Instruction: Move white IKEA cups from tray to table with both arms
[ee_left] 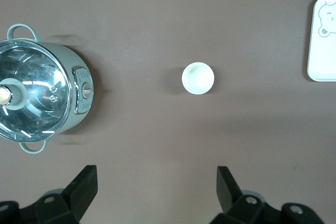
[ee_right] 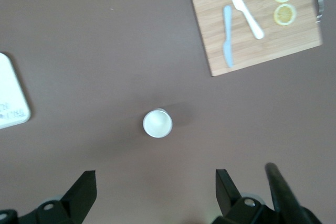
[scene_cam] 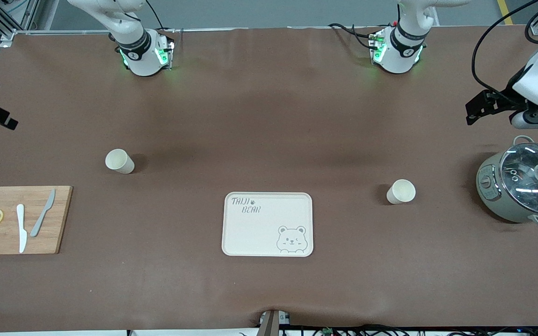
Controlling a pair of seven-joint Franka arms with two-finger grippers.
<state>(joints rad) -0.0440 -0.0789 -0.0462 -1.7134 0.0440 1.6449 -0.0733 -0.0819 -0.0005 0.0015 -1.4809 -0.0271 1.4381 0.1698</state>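
Two white IKEA cups stand upright on the brown table. One cup (scene_cam: 120, 161) is toward the right arm's end and shows in the right wrist view (ee_right: 157, 123). The other cup (scene_cam: 401, 191) is toward the left arm's end and shows in the left wrist view (ee_left: 198, 78). My left gripper (ee_left: 156, 192) is open and empty, high above the table beside its cup; its hand (scene_cam: 493, 105) shows above the pot. My right gripper (ee_right: 156, 195) is open and empty, high above the table beside its cup. The bear-print tray (scene_cam: 250, 233) lies between the cups, nearer the front camera.
A grey-green pot with a glass lid (scene_cam: 523, 186) stands at the left arm's end, also in the left wrist view (ee_left: 37, 100). A wooden cutting board (scene_cam: 59, 205) with two knives and two lemon slices lies at the right arm's end, also in the right wrist view (ee_right: 294, 40).
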